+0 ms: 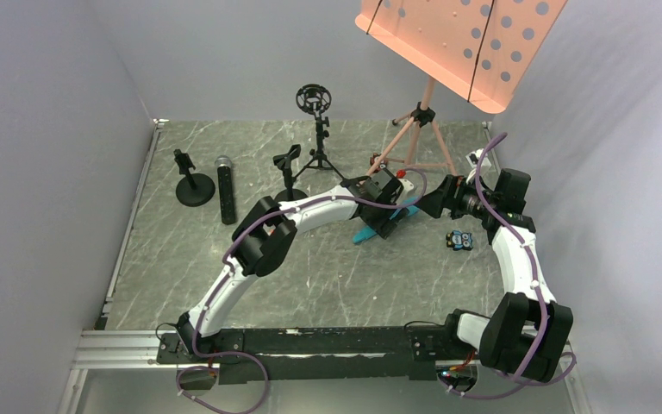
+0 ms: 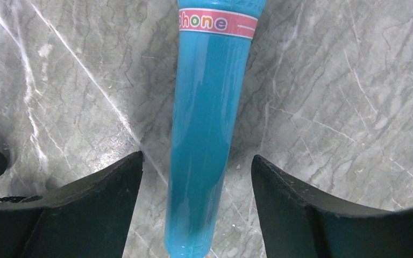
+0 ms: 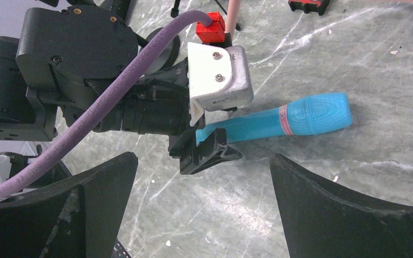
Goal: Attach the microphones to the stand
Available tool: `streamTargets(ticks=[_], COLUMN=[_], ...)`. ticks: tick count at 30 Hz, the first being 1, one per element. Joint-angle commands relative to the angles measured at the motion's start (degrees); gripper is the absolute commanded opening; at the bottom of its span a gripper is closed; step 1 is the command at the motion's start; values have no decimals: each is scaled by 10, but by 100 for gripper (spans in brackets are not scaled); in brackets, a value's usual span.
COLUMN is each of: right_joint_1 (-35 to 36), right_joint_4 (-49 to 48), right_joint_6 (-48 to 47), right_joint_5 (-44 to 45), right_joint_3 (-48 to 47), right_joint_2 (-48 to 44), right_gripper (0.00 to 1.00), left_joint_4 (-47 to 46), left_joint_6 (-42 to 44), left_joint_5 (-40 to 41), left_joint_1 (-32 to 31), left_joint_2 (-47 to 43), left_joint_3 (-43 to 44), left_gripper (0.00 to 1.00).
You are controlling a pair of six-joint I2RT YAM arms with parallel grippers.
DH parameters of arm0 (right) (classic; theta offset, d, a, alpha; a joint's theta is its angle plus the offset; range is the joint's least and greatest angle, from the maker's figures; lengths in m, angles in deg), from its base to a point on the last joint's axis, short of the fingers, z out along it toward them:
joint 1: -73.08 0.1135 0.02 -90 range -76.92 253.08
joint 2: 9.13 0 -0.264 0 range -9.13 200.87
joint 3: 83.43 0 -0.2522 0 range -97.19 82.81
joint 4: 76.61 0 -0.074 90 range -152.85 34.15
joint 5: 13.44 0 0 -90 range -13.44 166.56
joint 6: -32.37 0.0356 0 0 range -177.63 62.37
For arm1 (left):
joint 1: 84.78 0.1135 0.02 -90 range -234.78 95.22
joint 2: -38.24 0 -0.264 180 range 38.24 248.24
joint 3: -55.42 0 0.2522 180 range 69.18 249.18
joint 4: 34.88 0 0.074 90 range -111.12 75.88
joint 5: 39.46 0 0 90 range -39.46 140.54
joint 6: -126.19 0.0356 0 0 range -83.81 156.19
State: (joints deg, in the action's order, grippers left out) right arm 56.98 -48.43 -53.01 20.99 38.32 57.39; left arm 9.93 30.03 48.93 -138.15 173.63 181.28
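Observation:
The cyan-blue microphone (image 1: 365, 233) lies flat on the table at the centre. My left gripper (image 2: 197, 156) is open and low over it, with one finger on each side of its handle (image 2: 209, 107) and a gap to both. In the right wrist view the mic's ribbed head (image 3: 317, 114) sticks out past the left fingers (image 3: 207, 153). My right gripper (image 3: 202, 157) is open and empty, just right of the left one (image 1: 399, 213). The black mic with a silver mesh head (image 1: 224, 191) lies at the left. I cannot pick out the black mic with an orange end.
Two round-base mic stands (image 1: 194, 185) (image 1: 289, 172) and a tripod stand with a ring mount (image 1: 315, 112) stand at the back. A pink music stand (image 1: 422, 112) rises at the back right. A small blue and black object (image 1: 458, 240) lies near the right arm.

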Motion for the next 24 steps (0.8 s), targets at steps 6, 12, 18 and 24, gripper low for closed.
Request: streamTargets(ticks=[6,12,18,24], right_joint_1=[-3,-3,-7,-9], right_joint_4=[-19,-18,-17,-15], right_joint_6=[7,7,9,9], right_joint_5=[-7,-5,-2,-2], right_joint_3=[-5,-6,-6,-6], right_joint_2=[-11,-11,-16,-24], right_gripper=[100,100,100,100], left_joint_4=[10,0,-9,-7], left_joint_6=[11,14,22,28], left_joint_5=[14,14,29,23], left_joint_1=[-13,-13,-11,1], left_joint_2=[-30,-45,-86,-156], left_joint_3=[6,-8,-37,-56], left_gripper=[78,78,81,87])
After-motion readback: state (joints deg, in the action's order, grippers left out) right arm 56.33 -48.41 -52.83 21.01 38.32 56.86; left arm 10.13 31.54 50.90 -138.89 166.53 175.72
